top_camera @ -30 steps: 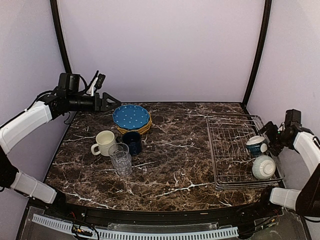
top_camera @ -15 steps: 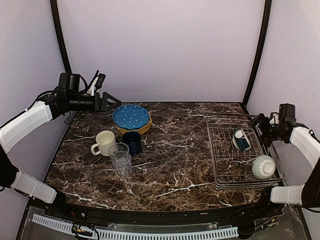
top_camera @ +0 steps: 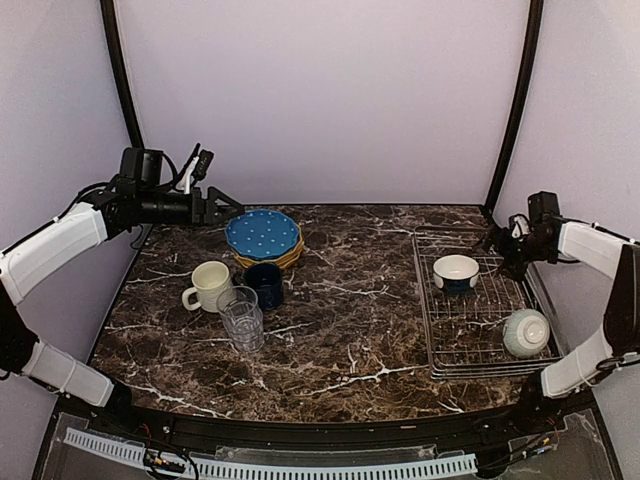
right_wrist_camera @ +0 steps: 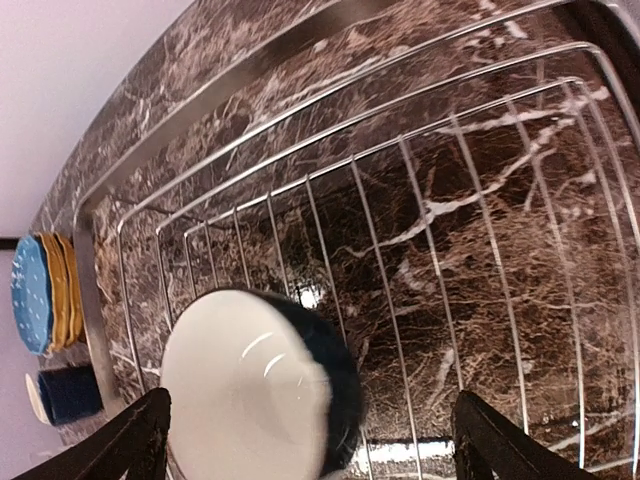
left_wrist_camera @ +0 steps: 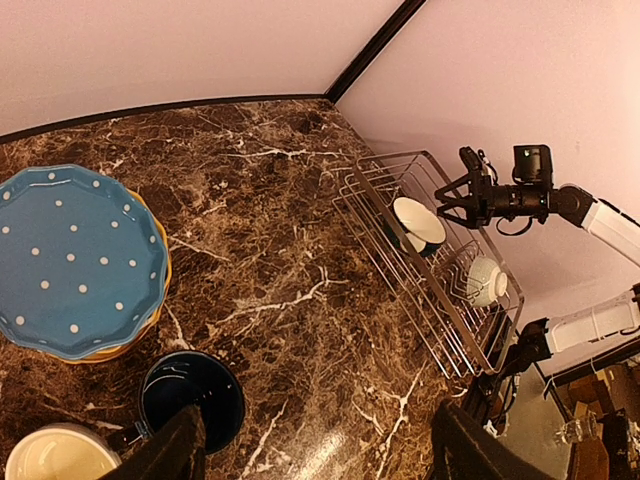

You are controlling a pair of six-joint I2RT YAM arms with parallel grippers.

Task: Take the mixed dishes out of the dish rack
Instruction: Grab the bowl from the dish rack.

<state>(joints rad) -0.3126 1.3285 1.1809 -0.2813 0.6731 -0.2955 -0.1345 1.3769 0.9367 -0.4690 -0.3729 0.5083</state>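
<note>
Arm (top_camera: 590, 245) outstretched, right hand (top_camera: 495, 243) open near racked bowl (top_camera: 455, 270)

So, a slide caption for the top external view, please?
Far bowl and near bowl in the dish rack; plates, mug, cup, tumbler on the table; left gripper, right gripper open.

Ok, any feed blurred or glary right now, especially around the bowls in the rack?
Right wrist: the upright bowl is smeared, probably motion blur; the rack wires are crisp but bow from lens distortion; a small glare spot sits just above it. Top view: sharp, evenly lit. Left wrist: sharp, faint sheen on the table near the bottom edge.
</note>
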